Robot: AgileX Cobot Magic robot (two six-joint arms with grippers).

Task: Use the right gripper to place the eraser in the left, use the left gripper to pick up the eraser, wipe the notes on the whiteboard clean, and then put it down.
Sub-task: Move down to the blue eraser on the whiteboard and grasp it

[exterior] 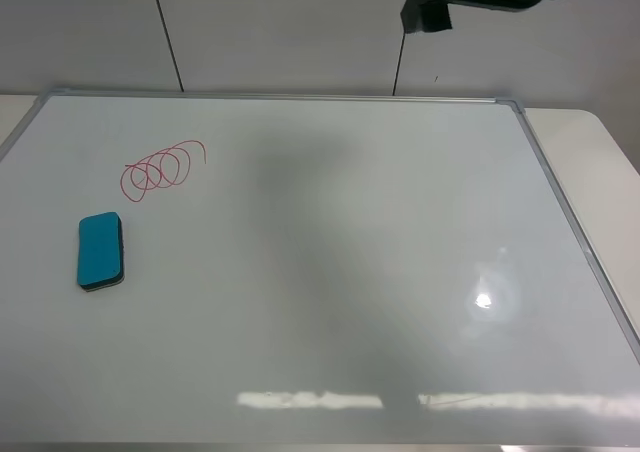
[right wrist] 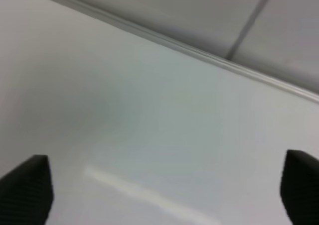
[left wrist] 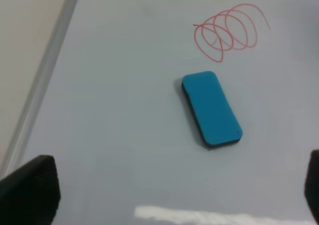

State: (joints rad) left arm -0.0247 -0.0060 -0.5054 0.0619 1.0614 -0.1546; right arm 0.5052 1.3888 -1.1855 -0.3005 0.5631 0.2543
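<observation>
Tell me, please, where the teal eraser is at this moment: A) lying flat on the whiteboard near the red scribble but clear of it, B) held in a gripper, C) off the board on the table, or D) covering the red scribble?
A: the eraser lies flat on the whiteboard, with a bare gap between it and the notes.

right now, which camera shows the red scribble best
The left wrist view. The red scribble is largest there, every loop distinct, just clear of the teal eraser. The exterior high view also shows it whole, but smaller, on the left of the whiteboard. The right wrist view shows none of it, only bare board.
</observation>
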